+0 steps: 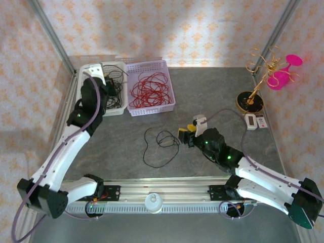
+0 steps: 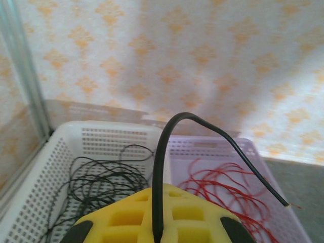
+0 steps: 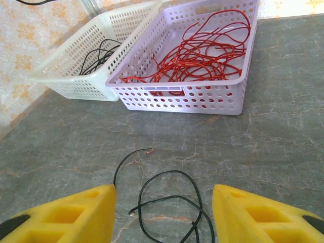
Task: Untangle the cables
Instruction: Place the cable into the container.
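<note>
- Left end effector [image 2: 158,215] is closed tight on a single black cable [image 2: 167,126], pinched between the yellow fingers [image 2: 126,220].
- The held black cable rises from the grip, arcs to the right and ends with a bare tip above the lilac basket [image 2: 202,147].
- The left arm reaches to the far left corner of the surface [image 1: 217,96], and its end effector sits above the white basket [image 2: 101,139].
- The white basket holds a bundle of black cables [image 2: 96,177], loosely looped.
- The lilac basket touches the white basket's right side and holds the red cables [image 3: 202,50], a tangled pile of loops.
- Right end effector [image 3: 163,202] has its jaws about half open and grips nothing; it is low over the middle of the surface.
- A loose black cable [image 3: 169,172] lies flat on the surface just ahead of the right end effector, coiled in a few loops, with one free end pointing towards the baskets.
- The loose black cable is well apart from both baskets, on the near side of them.
- A gold stand [image 1: 255,83] with a pink item [image 1: 283,73] is at the far right, and a small white device [image 1: 251,121] lies near its base.
</note>
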Action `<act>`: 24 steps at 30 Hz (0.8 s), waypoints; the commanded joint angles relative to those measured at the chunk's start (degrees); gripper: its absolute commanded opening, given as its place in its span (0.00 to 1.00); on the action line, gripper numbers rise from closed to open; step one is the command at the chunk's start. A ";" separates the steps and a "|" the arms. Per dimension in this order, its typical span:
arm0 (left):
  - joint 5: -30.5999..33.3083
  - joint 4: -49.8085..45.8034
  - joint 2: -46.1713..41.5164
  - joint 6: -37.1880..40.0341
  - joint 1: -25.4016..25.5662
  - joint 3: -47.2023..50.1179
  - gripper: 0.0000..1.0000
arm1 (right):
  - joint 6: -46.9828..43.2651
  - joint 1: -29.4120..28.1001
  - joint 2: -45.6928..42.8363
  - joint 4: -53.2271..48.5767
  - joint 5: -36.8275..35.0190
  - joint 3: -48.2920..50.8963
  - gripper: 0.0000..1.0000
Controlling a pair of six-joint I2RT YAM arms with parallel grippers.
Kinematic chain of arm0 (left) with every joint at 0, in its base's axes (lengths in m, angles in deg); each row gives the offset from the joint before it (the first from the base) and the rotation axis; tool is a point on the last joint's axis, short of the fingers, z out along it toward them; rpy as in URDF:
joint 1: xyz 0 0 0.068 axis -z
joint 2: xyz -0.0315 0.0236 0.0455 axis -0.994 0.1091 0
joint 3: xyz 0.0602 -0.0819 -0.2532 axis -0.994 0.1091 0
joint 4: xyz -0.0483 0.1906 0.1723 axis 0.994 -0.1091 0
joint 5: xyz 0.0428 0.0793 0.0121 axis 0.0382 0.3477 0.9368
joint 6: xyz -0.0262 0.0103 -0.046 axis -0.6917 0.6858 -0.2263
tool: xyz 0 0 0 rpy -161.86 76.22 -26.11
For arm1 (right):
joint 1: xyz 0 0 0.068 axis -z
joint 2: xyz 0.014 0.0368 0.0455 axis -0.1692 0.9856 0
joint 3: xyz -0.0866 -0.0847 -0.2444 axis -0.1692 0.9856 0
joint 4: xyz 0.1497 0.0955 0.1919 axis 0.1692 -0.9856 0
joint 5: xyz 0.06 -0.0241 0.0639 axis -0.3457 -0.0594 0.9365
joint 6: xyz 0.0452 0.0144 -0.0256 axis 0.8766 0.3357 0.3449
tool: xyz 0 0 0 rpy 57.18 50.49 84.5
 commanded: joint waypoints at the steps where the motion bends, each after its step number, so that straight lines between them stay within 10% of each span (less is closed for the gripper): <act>1: -5.32 -1.00 5.35 -0.41 -5.03 -4.21 0.00 | 0.95 0.14 -0.92 -1.24 0.19 1.35 0.53; 11: -18.59 1.53 25.98 -3.90 -19.47 -10.27 0.00 | 3.70 0.14 -1.98 -0.83 0.61 4.47 0.54; 20: -24.33 1.25 38.13 -5.77 -21.97 -11.74 0.01 | 5.66 0.14 -0.42 0.70 3.04 6.99 0.55; 24: -24.52 2.93 38.37 -5.47 -22.40 -10.10 0.26 | 5.22 0.14 0.43 0.97 2.83 6.97 0.55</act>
